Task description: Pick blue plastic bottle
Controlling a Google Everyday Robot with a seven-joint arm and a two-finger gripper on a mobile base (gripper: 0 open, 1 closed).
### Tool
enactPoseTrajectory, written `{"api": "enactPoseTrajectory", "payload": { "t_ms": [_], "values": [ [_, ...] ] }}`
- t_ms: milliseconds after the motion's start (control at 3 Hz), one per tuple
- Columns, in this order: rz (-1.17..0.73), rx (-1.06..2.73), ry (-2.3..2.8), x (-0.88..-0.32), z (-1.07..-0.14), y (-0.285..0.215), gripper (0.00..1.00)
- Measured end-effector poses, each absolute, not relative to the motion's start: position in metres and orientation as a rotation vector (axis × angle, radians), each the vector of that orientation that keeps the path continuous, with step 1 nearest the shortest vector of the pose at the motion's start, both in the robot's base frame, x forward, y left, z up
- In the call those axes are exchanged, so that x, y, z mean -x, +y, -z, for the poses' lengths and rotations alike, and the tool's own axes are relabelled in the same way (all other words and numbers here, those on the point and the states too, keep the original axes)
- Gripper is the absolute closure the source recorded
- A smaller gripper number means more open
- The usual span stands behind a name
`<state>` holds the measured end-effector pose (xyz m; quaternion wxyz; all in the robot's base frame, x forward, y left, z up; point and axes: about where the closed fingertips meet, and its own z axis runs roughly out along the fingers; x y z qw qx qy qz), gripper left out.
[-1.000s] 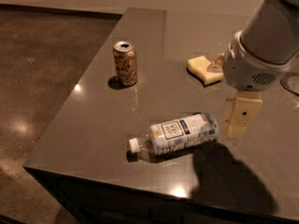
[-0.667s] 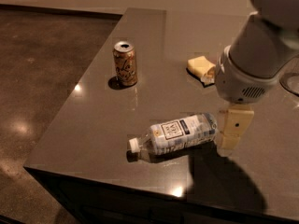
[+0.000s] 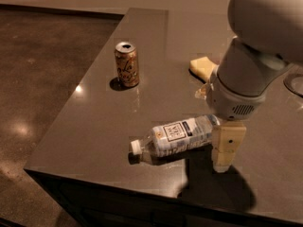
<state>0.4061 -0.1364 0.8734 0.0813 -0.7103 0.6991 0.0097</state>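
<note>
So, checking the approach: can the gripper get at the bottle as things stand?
Probably yes: the gripper hangs right at the base end of the lying bottle, nothing between; the can stands well apart.

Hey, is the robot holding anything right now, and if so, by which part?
No, nothing. The pincer sits at the base end of the water bottle, which lies on its side on the table.

gripper (image 3: 223, 161) at blue plastic bottle (image 3: 182, 135) base, can (image 3: 127, 66) well apart, open table (image 3: 90, 126) between
</note>
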Motion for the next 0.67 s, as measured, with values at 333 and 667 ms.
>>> {"api": "enactPoseTrajectory", "payload": {
  "t_ms": [333,667],
  "values": [
    [-0.045,2.142,2.086,-0.4042,-0.8672,-0.1324,0.00],
    [-0.068,2.154,2.079,-0.4048,-0.8607,-0.1269,0.18]
  ]
}}
